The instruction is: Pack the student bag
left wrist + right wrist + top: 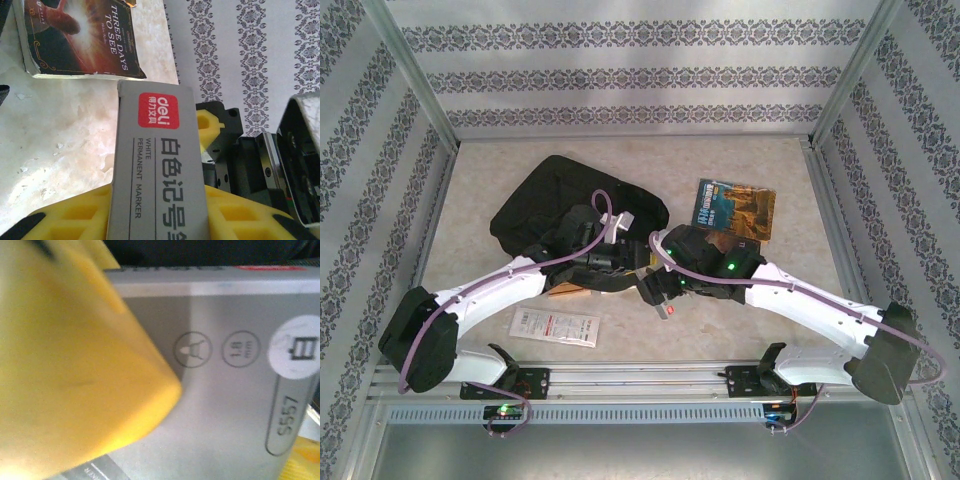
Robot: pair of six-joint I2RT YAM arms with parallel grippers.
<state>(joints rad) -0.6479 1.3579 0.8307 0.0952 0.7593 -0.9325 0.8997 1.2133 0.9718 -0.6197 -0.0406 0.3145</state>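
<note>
care is due at the grip: the left gripper (pixel 158 215) looks clamped on the grey marker box (pixel 157 165), whether the right gripper (pixel 656 286) beside it grips cannot be told, so it should back clear before the box swings to the student bag (pixel 552 200) lying just behind them.

Student bag (pixel 535 200) left, book (pixel 735 208) right, packet (pixel 555 327) nearer.

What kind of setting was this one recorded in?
Likely a staged robot test cell, not a real room: wallpaper-patterned panels held in aluminium frame posts enclose a marble-look tabletop, with a metal rail along its near edge.
</note>
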